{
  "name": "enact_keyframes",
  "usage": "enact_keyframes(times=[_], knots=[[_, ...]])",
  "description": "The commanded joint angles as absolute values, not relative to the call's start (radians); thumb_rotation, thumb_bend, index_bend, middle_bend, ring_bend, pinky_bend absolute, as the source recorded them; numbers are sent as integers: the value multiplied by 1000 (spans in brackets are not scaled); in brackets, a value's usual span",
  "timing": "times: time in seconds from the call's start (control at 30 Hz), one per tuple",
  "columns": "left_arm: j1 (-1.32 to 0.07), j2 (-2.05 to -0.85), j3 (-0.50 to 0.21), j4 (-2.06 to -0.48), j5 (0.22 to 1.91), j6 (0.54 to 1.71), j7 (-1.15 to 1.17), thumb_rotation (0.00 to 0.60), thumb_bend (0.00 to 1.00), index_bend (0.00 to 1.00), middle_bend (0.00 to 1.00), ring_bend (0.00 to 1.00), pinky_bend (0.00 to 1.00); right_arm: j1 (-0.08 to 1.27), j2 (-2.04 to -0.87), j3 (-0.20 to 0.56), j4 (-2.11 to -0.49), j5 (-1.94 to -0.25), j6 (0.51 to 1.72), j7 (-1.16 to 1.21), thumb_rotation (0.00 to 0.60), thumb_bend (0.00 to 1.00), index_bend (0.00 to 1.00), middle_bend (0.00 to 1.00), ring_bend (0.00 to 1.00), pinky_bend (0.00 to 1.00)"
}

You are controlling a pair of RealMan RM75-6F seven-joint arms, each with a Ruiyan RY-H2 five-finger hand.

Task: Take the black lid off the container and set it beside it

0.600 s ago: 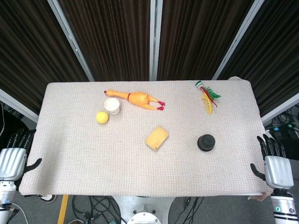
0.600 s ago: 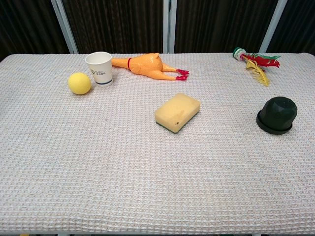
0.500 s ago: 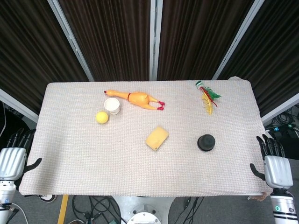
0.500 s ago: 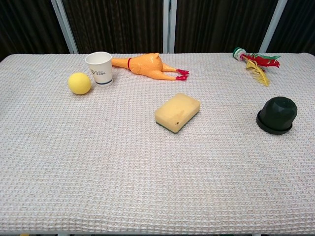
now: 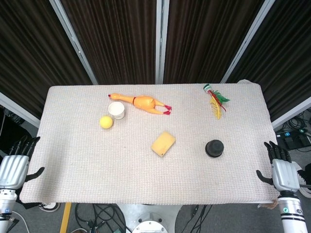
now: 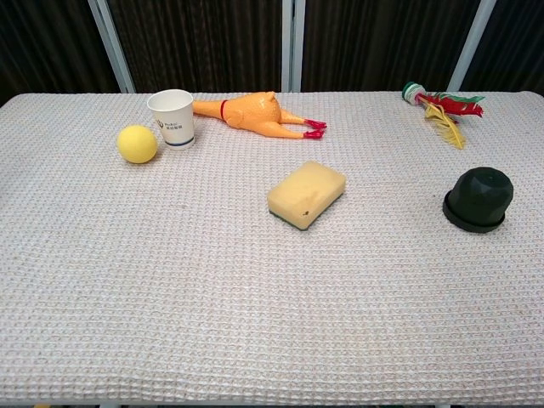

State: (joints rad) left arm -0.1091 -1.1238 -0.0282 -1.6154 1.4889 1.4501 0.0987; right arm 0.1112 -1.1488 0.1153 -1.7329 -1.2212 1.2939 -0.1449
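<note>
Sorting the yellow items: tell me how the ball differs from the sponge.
The ball is round and bright yellow; the sponge is a flat, paler block with a dark underside. The ball sits far left beside the paper cup; the sponge lies alone near the middle. Both rest untouched on the table mat.

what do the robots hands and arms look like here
In the head view, the left hand and right hand each have a silver-grey back plate and black fingers. Below each, a pale cylindrical wrist section shows, the right one with a small green light. The chest view shows neither hand.
</note>
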Motion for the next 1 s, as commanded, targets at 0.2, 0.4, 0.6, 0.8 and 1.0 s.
enact_keyframes(times=[0.2, 0.4, 0.6, 0.8, 1.0], knots=[[-103, -1143, -26, -1564, 1504, 1468, 68, 600, 188, 81, 103, 0, 121, 244, -1184, 184, -1694, -1083, 1123, -184, 600, 173, 0, 81, 0, 0], [-107, -1145, -36, -1540, 1494, 1464, 47, 600, 189, 81, 103, 0, 121, 332, -1228, 183, -1593, -1083, 996, -175, 600, 119, 0, 88, 0, 0], [-107, -1142, -42, -1535, 1489, 1467, 46, 600, 187, 81, 103, 0, 121, 391, -1294, 181, -1528, -1050, 937, -195, 600, 64, 0, 86, 0, 0], [-102, -1131, -47, -1537, 1487, 1483, 56, 600, 187, 82, 103, 0, 121, 432, -1348, 180, -1476, -1033, 903, -189, 600, 50, 0, 88, 0, 0], [-101, -1127, -45, -1533, 1484, 1478, 58, 600, 186, 81, 103, 0, 121, 454, -1383, 182, -1442, -1041, 888, -151, 600, 43, 0, 91, 0, 0]])
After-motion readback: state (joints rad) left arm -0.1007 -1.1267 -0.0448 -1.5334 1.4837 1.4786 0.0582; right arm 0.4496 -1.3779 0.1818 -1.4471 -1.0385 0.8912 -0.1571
